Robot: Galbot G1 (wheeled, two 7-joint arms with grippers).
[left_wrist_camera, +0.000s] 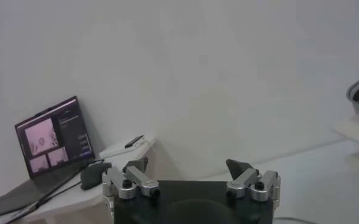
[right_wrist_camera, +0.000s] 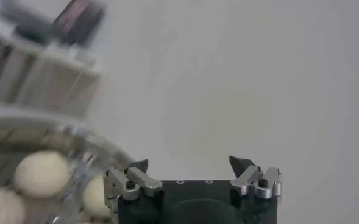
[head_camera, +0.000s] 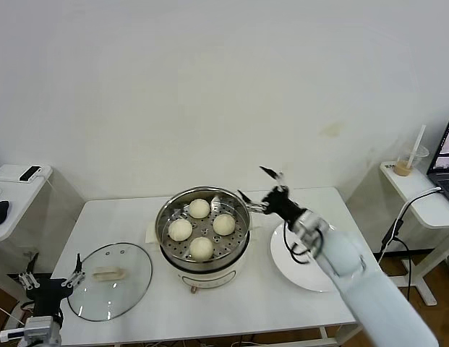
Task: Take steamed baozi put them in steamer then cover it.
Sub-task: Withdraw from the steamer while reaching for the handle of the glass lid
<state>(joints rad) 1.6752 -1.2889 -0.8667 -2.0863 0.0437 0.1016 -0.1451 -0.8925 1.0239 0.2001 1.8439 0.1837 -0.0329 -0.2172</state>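
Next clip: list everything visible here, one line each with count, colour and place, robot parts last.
steamed baozi: four, cream-white, inside the steamer on its tray
steamer: one, shiny steel, table centre
cover: one, clear glass, flat on the table left of the steamer
plate: one, white, right of the steamer
table: one, white
laptops: two, dark, one on each side desk
drink cup: one, clear, right side desk
left tool: open, raised at the table's left edge
right tool: open, raised beside the steamer's right rim

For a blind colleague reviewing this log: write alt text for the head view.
Four steamed baozi sit inside the open steamer at the middle of a white table. The glass cover lies flat on the table to its left, near the parked left pincer. The open right pincer hangs by the steamer's right rim, above an empty white plate.
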